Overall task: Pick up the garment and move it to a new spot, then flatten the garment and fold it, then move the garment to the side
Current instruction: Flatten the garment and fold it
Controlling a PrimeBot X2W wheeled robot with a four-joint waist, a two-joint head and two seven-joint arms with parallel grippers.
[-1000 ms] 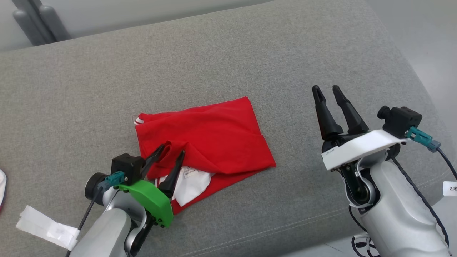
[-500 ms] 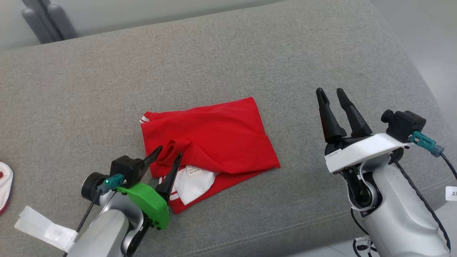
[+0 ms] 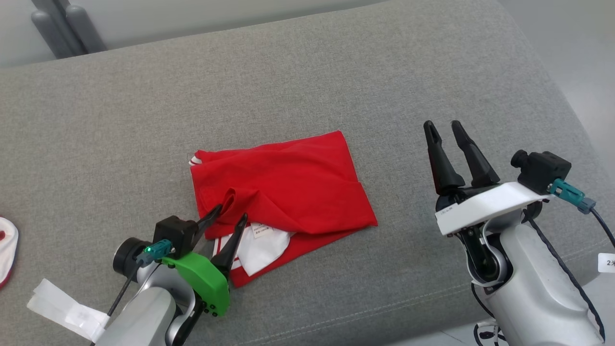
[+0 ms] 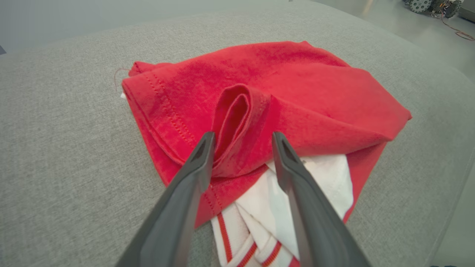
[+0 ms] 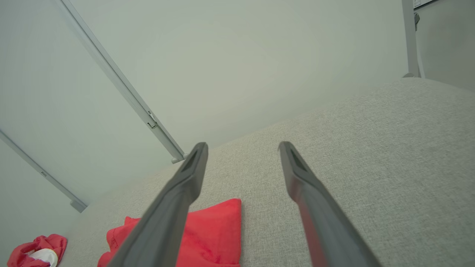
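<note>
A red garment [image 3: 288, 185] lies folded on the grey cushion [image 3: 336, 72], with white lining and red-striped trim showing at its near corner [image 4: 315, 185]. My left gripper [image 3: 231, 212] is open at that near-left corner. Its fingers straddle a raised fold of red cloth [image 4: 233, 111], seen close up between the tips of the left gripper [image 4: 243, 135]. My right gripper [image 3: 443, 126] stands open and empty over bare cushion, well to the right of the garment. In the right wrist view, the right gripper [image 5: 242, 145] points past the garment [image 5: 211, 230] toward the wall.
A red and white bundle [image 5: 37, 248] lies at the cushion's far left edge [image 3: 7, 250]. A strip of white tape [image 3: 62, 307] hangs off my left arm. Grey posts [image 3: 67, 26] stand behind the cushion. The floor [image 3: 576, 48] drops off on the right.
The head camera shifted a little. My left gripper has slid back slightly toward the near edge and its jaws have narrowed a bit around the fold. The right gripper has barely moved.
</note>
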